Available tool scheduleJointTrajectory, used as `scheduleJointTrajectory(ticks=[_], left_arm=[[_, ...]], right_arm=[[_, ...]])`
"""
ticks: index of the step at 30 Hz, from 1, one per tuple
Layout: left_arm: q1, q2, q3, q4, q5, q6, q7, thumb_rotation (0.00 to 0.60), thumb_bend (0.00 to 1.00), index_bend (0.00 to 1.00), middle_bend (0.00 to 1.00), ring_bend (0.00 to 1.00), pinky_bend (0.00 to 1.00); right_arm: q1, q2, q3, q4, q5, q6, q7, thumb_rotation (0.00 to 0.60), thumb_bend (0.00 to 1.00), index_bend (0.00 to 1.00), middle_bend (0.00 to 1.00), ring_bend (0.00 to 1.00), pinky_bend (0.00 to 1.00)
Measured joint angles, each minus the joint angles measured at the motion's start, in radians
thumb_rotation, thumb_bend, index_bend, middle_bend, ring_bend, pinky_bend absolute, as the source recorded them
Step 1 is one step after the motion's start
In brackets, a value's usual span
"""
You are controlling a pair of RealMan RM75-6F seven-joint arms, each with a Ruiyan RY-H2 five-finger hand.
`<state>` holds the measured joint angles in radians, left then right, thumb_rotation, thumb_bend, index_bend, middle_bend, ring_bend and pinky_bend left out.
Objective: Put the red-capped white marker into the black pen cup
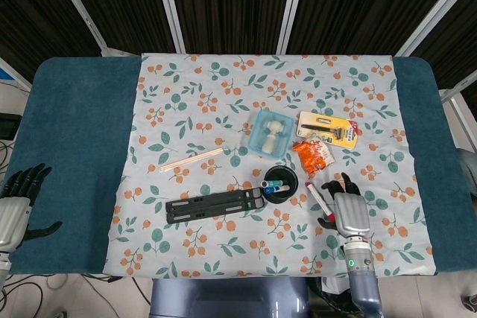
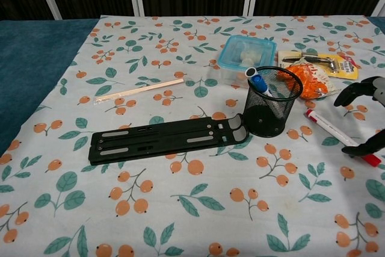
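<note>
The red-capped white marker (image 2: 329,129) lies flat on the floral cloth, just right of the black mesh pen cup (image 2: 270,109), with its red cap toward the near right. The cup (image 1: 279,185) stands upright and holds a blue-capped pen (image 2: 258,82). My right hand (image 1: 349,211) hovers over the marker's capped end, fingers (image 2: 356,90) spread above it and thumb (image 2: 368,144) beside the cap; it holds nothing. In the head view the hand partly hides the cap, and the marker's white barrel (image 1: 312,191) shows. My left hand (image 1: 15,209) is held open above the blue table's near left edge.
A black folding stand (image 2: 171,137) lies left of the cup. Behind the cup sit a blue-lidded container (image 2: 246,52), an orange snack bag (image 2: 308,80) and a yellow carded razor (image 2: 328,62). A wrapped straw (image 2: 140,90) lies at the left.
</note>
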<state>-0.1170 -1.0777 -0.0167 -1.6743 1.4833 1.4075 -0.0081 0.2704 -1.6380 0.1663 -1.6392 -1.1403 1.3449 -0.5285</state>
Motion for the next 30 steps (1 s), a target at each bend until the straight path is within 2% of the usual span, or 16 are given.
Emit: scheduleJointTrajectory(ticks=[6,14,30], left_arm=[[-0.001,0.002,0.001,0.000,0.004,-0.001,-0.007,0.600,0.03,0.00,0.00,0.00,0.00],[0.000,0.005,0.004,-0.003,0.005,-0.001,-0.009,0.600,0.03,0.00,0.00,0.00,0.00],[-0.001,0.008,0.003,-0.008,-0.002,-0.006,-0.012,0.600,0.03,0.00,0.00,0.00,0.00]], right_arm=[[0.011,-0.019,0.015,0.023,0.018,0.002,-0.002,0.600,0.21,0.45,0.38,0.09,0.17],[0.017,-0.040,0.022,0.055,0.060,-0.014,0.003,0.600,0.22,0.46,0.38,0.09,0.17],[0.024,-0.045,0.017,0.079,0.114,-0.030,-0.006,0.600,0.34,0.52,0.41,0.09,0.17]])
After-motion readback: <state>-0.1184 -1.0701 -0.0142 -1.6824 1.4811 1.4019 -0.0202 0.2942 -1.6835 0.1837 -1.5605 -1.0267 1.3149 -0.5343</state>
